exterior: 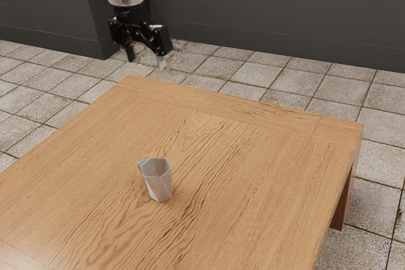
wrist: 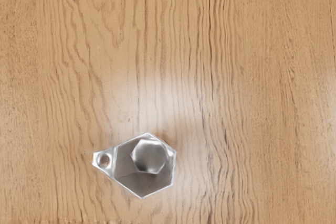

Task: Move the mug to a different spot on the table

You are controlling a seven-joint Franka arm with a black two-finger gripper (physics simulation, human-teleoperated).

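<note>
A silvery faceted mug (exterior: 156,179) stands upright on the wooden table (exterior: 253,156), toward the front and a little to the exterior view's left of the middle. My black gripper (exterior: 147,55) hangs high above the table's far edge, well away from the mug, with its fingers apart and nothing between them. From the wrist view I look straight down into the mug (wrist: 142,164), a hexagonal cup with a small looped handle on one side, standing on the wood grain (wrist: 236,77).
The table's right edge and far edge drop to a grey tiled floor (exterior: 304,80). A dark wall (exterior: 285,4) runs behind. Bare wood surrounds the mug on every side.
</note>
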